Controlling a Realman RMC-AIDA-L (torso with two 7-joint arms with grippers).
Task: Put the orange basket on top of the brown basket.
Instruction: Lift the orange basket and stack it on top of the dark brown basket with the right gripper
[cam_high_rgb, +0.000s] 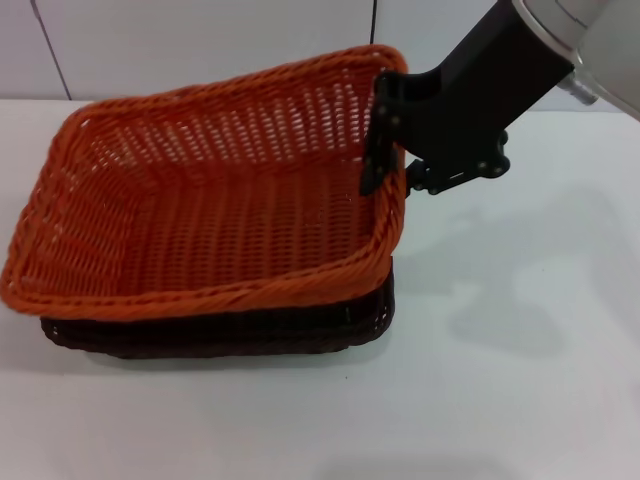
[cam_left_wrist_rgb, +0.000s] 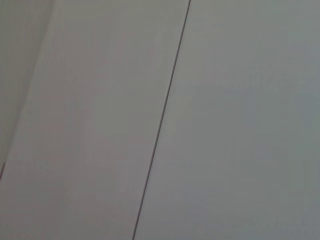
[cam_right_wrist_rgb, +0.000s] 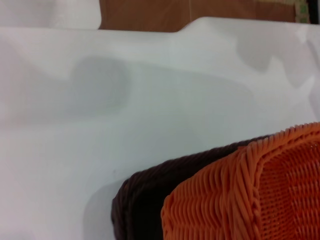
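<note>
From the head camera I see the orange basket (cam_high_rgb: 210, 190) sitting over the brown basket (cam_high_rgb: 220, 335) on the white table (cam_high_rgb: 500, 400). It is not level: its far right corner is raised, while its near rim lies along the brown basket's near edge, so only a dark strip of the brown one shows beneath it at the front and at the near right corner. My right claw (cam_high_rgb: 385, 140) is at that raised far right corner, with one black finger (cam_high_rgb: 380, 145) reaching down inside the basket against the right-hand wall and the rest of the claw body outside it, so it is clamped on the orange basket's rim. The right wrist camera shows a corner of the orange basket (cam_right_wrist_rgb: 240, 200) overlapping a corner of the brown basket (cam_right_wrist_rgb: 140, 200), both above the white table (cam_right_wrist_rgb: 100, 125). My left claw appears in none of the views; its wrist camera shows only a pale wall panel (cam_left_wrist_rgb: 225, 125) with a thin seam.
</note>
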